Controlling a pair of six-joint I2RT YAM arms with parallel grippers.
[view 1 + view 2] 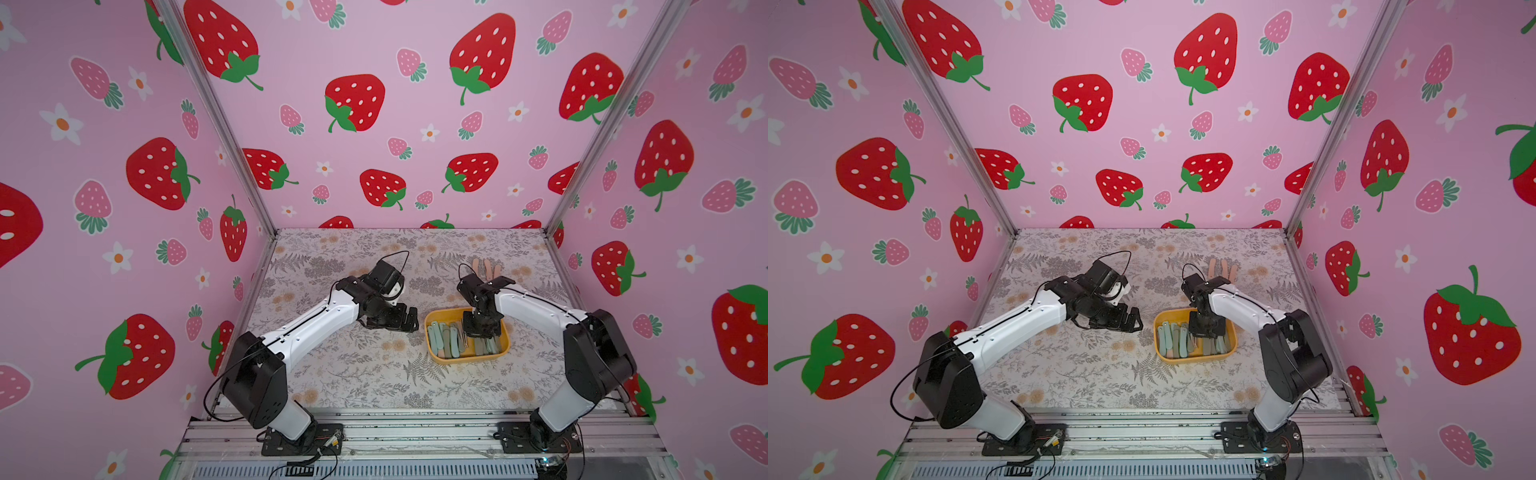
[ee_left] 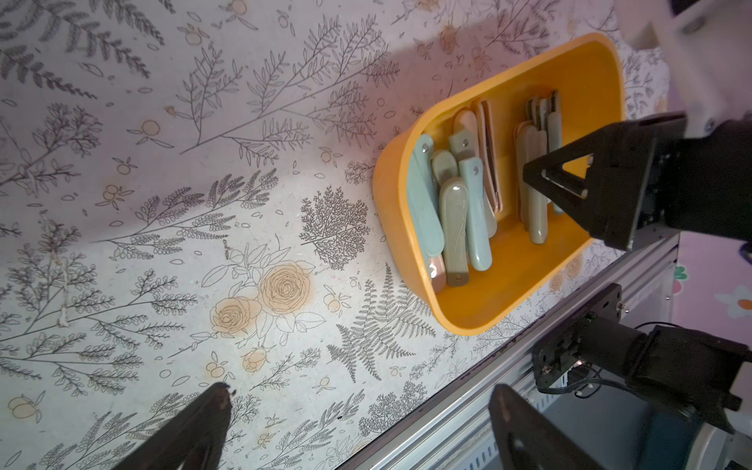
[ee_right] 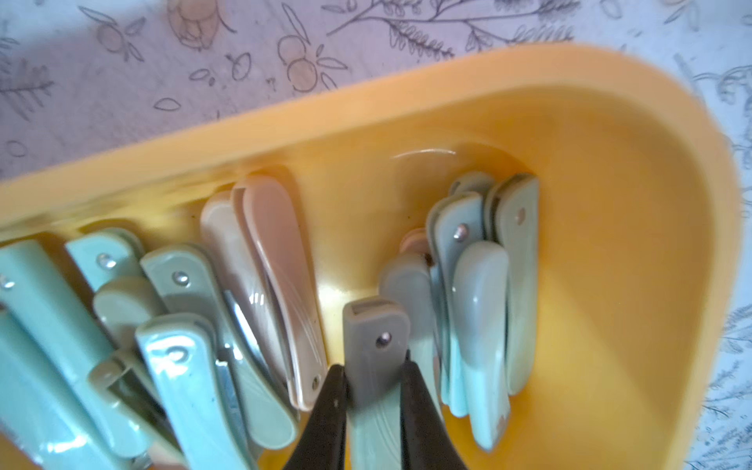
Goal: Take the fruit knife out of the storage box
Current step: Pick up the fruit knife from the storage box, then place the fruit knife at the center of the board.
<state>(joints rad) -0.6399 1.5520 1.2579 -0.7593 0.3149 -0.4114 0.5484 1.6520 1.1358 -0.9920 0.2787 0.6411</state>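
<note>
The yellow-orange storage box [image 1: 469,358] [image 1: 1192,360] [image 2: 390,203] [image 3: 366,106] sits on the floral mat, right of centre. It holds several folded fruit knives with teal, grey-green and beige handles. My right gripper [image 1: 482,328] [image 1: 1204,328] [image 3: 374,370] reaches down into the box. It is shut on one grey-green fruit knife [image 3: 376,337], both fingers pressed against the handle's sides just below its rivet. My left gripper [image 1: 409,320] [image 1: 1133,322] [image 2: 362,394] hovers just left of the box, open, holding nothing.
Three pinkish folded knives [image 1: 486,268] [image 1: 1223,268] lie on the mat behind the right arm. An aluminium rail [image 2: 468,407] runs along the mat's front edge. Strawberry-print walls enclose the left, back and right sides.
</note>
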